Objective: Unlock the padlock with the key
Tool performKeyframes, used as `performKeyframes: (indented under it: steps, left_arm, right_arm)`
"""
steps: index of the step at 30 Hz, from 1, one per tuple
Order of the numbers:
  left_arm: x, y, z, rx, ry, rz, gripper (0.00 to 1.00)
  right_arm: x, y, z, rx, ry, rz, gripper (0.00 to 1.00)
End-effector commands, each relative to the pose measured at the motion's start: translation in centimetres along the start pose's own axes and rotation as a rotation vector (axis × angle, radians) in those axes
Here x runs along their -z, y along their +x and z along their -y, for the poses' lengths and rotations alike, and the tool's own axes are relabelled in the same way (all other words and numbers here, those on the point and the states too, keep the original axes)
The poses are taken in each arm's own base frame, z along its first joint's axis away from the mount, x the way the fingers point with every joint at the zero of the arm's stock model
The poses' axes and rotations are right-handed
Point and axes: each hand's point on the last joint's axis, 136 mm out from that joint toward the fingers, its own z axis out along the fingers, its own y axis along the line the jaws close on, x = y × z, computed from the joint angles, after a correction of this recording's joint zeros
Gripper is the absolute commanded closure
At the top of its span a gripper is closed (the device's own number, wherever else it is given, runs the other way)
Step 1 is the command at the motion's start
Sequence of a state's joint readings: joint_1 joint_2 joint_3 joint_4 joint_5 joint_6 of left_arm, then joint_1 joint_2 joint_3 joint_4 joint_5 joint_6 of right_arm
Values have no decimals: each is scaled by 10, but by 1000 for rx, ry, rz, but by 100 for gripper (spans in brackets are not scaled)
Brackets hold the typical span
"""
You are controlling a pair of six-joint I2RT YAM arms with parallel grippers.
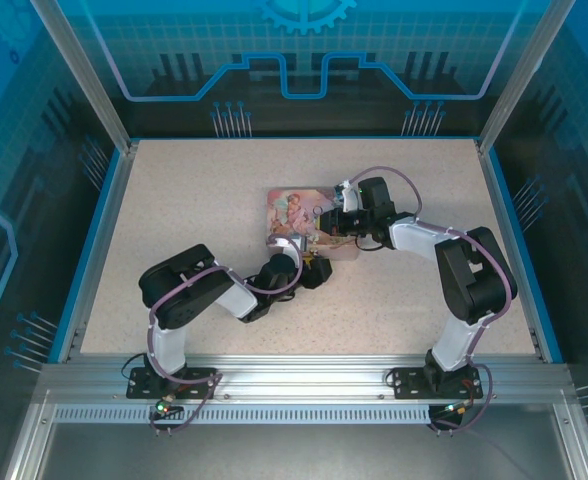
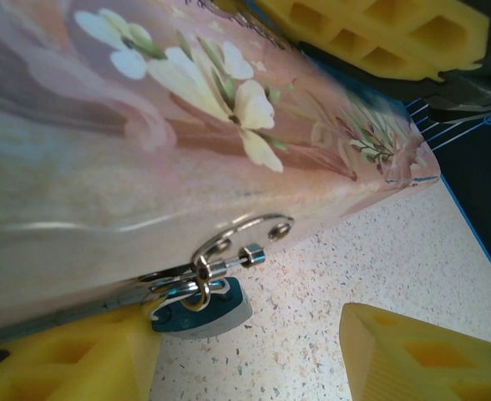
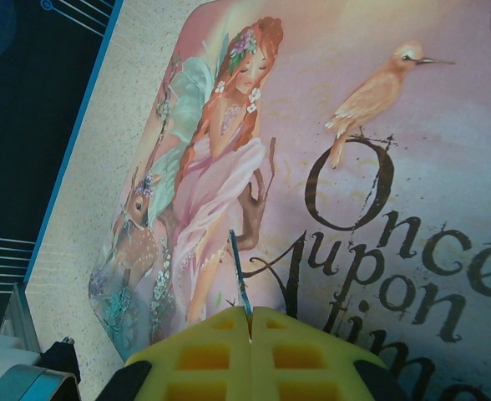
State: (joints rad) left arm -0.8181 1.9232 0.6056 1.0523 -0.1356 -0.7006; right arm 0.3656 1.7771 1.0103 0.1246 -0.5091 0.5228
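Status on the unlock: pre-insertion, lock not yet secured.

Right hand point(image 3: 250, 317) is pressed together on the key point(image 3: 238, 271). The thin blade sticks up out of the seam between the pads, edge-on, at lower centre of the right wrist frame. It sits over the lid of the pink tin point(image 3: 371, 167), next to the painted girl, so it is above the lid and not at the lock.

Left hand point(image 2: 250, 334) stands apart, nothing clamped. The padlock point(image 2: 205, 313) is at lower left of centre in the left wrist frame. Its shackle point(image 2: 202, 276) is hooked through the wire clasp point(image 2: 245, 230) on the tin's edge, and the blue body hangs down to the speckled bench point(image 2: 354, 259). The body is just beside my lower-left finger, maybe touching; I can't tell. The other finger is well clear on the right. The keyhole isn't in sight from here.

My read of the step: bracing the lock so the key can go in.

Next move needs:
- left hand brought together on the blue body, square, without dragging the clasp or shifting the tin
- keyway turned out toward the right hand, since I can't see which face carries it
- key brought off the lid and down to the tin's edge, blade lined up with the slot

Risks: the lock swings freely on the clasp, and the blade can twist in the pads on contact.
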Motion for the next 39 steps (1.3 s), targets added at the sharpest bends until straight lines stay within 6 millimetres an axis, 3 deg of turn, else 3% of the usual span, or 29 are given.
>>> performKeyframes:
  steps: [1,11,23,26,31,35,39]
  left_arm:
    - [-2,-15,22,34,57,51,41]
    - [-7,-15,19,46,25,45,46]
    - [-5,-15,18,45,13,42,66]
    - [-3,-17,19,41,10,42,67]
    - [1,-20,22,41,11,45,67]
    - [0,-20,18,51,-2,50,54]
    - [-1,-24,20,60,3,71,48]
  right_arm:
    - [-14,70,32,-136,95,-208,100]
    - [-14,71,32,-137,91,-207,100]
    - [-14,70,30,-133,83,-204,100]
    - [-11,66,27,-113,73,-186,100]
    - [-4,52,16,-58,62,-153,100]
    - [-7,55,18,-73,67,-174,100]
    - [-9,60,21,-91,61,-172,100]
